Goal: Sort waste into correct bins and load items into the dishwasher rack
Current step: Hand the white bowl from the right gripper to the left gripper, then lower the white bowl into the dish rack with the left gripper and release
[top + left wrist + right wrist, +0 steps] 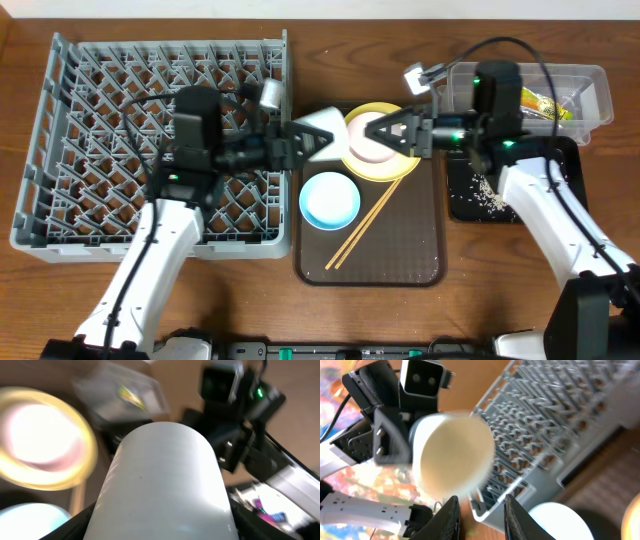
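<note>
**Left claw (305, 140) clenched on the small white cup (324, 125), held above the brown tray (400, 262), just beside the dishwasher rack (100, 150).**
This looks like the cup-loading step. The next move likely calls for swinging the cup left over the pegs and setting it down between them. The right claw (378, 131) is spread and empty, facing the cup above the yellow plate (392, 168). Both wrist views are blurred. The cup hides the left claw's fingers in its own view, and no tissue can be made out.

Even light is falling on the desk (330, 20); wrist views are blurring, glare bleaching the yellow plate (87, 445).
</note>
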Controlling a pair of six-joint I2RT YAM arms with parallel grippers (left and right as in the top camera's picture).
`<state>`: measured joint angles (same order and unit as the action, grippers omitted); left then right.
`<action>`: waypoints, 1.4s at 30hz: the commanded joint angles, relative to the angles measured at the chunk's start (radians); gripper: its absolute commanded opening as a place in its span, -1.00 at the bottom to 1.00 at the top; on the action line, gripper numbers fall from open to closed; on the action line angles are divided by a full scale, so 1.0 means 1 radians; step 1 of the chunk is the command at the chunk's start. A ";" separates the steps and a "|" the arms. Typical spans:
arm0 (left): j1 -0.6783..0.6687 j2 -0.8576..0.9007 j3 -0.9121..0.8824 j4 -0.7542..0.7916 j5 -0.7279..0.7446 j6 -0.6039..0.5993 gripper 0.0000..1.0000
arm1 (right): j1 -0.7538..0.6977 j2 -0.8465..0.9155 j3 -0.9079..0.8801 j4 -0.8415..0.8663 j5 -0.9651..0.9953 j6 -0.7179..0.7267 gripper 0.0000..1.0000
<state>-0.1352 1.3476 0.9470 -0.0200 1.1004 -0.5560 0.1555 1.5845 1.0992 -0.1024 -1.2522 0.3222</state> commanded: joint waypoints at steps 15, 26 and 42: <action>0.298 -0.254 0.022 -0.653 -0.802 0.351 -0.88 | -0.050 -0.177 0.014 -0.600 0.682 -0.365 -0.56; 0.298 -0.150 0.021 -0.745 -1.045 0.350 -0.88 | -0.008 -0.262 0.013 -0.708 0.837 -0.369 -0.62; 0.298 0.072 0.021 -0.705 -0.996 0.349 -0.28 | 0.000 -0.262 0.013 -0.706 0.837 -0.369 -0.62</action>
<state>0.1589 1.3758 0.9592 -0.7437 0.0952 -0.2310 0.1429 1.3209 1.1019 -0.8078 -0.4175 -0.0341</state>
